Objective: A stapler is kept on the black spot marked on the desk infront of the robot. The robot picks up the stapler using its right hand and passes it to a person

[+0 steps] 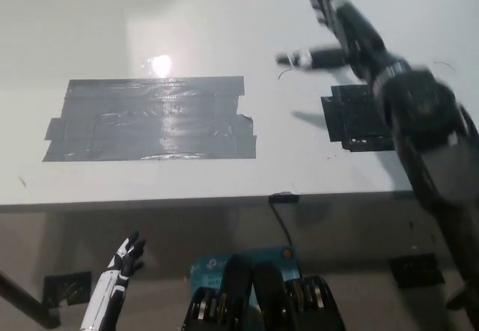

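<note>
My black right hand point(338, 33) hangs over the far right of the white desk point(224, 31), open, with its fingers spread and nothing in it. It is above and just behind the small black spot point(358, 118) marked on the desk. No stapler shows anywhere in the head view, and no person is in sight. My white left hand point(126, 256) rests low at the lower left, below the desk's front edge, fingers loosely apart.
A large patch of dark grey tape point(150, 117) covers the middle left of the desk. The desk's front edge point(224, 200) runs across the picture. A bright light glare point(159, 65) sits behind the tape.
</note>
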Tool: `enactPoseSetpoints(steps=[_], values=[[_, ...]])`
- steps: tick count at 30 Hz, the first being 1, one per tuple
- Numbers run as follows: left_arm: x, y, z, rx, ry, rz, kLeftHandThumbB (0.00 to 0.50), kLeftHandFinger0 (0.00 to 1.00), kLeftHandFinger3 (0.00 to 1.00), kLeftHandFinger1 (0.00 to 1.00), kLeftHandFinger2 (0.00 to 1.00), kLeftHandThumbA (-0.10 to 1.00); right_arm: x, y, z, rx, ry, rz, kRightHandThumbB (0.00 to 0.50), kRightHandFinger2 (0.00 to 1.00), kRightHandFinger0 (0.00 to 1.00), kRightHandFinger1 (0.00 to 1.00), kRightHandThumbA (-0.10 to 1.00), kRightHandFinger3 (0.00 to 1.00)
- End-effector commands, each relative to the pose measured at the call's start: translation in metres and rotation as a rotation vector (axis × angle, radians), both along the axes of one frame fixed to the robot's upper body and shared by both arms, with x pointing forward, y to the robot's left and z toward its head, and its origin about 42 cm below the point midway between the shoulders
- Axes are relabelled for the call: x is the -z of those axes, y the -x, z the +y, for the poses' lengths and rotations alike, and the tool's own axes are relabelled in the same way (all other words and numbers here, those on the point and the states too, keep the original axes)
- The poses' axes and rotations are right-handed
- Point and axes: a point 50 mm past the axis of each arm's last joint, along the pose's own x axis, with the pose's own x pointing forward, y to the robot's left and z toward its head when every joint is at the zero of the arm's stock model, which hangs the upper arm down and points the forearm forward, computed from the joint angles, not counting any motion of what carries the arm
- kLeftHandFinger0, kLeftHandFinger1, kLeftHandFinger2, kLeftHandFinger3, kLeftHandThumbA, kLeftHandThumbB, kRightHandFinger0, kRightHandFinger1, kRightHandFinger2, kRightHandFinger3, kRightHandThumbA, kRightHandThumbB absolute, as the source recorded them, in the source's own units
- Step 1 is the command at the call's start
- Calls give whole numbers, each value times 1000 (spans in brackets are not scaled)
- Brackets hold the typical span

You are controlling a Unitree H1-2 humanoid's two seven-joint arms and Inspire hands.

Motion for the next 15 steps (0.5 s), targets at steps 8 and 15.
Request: enactPoseSetpoints(steps=[8, 15], values=[[15, 30, -7, 156, 109, 33, 500, 1000, 1000, 1000, 1000, 1000, -38, 311, -79, -220, -76, -478, 363, 1000, 1000, 1000, 1000, 1000], [23, 41, 0, 124, 100, 71, 500, 1000, 1000, 1000, 1000, 1000, -2, 331, -75, -178, -212, -316, 313, 1000, 1000, 1000, 1000, 1000]])
